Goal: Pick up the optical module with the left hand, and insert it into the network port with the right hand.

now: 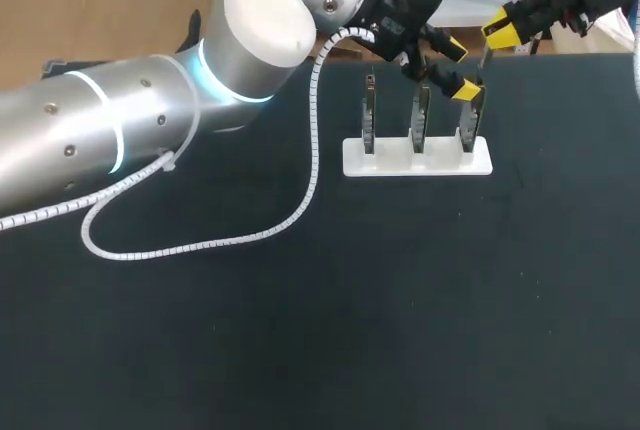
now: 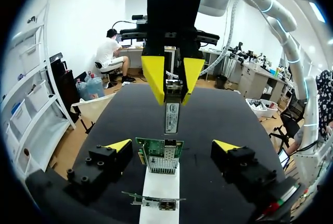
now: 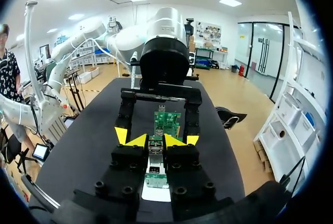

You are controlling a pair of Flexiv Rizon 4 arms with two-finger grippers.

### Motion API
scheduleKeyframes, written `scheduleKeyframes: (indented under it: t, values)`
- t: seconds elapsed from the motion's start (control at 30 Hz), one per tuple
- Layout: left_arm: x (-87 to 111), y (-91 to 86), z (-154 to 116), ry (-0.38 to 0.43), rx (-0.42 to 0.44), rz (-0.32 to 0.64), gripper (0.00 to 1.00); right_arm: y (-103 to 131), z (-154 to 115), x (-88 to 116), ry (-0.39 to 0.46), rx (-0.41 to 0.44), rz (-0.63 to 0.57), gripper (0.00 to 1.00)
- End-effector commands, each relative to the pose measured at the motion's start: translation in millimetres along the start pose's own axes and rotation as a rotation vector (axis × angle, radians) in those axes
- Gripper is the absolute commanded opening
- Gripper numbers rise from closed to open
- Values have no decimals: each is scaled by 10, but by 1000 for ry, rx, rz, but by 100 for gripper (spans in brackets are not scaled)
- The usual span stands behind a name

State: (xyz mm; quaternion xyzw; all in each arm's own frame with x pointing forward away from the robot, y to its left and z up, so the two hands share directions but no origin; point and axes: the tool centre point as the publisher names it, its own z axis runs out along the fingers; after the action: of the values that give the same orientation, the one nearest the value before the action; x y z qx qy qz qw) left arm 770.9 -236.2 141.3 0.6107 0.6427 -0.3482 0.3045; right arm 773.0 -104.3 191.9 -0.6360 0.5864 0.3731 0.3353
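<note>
My right gripper (image 3: 155, 140) is shut on the optical module (image 3: 154, 148), a slim metal piece that hangs down from its yellow fingers (image 2: 153, 78). The module (image 2: 172, 115) hovers just above the port of an upright green network card (image 2: 159, 155). That card is the rightmost (image 1: 470, 122) of three on a white stand (image 1: 417, 160). My left gripper (image 2: 171, 145) stands wide open, one fingertip on either side of this card without touching it. In the head view the left gripper (image 1: 460, 68) is over the stand's right end, the right gripper (image 1: 497, 28) just beyond it.
Two other cards (image 1: 369, 115) stand upright in the same stand. A white spiral cable (image 1: 200, 245) from my left arm loops over the black table (image 1: 400, 310) to the left of the stand.
</note>
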Motion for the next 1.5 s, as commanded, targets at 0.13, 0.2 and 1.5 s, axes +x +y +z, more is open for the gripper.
scheduleKeyframes:
  t: [0.13,0.2,1.5]
  values:
    - [2,-25,-8,1,-6,-1,100,-18,42,52,6,-6,3,0]
    - [2,-25,-8,1,-6,-1,100,-3,45,63,7,-5,3,0]
    - [2,-25,-8,1,-6,-1,100,13,114,174,30,-11,18,0]
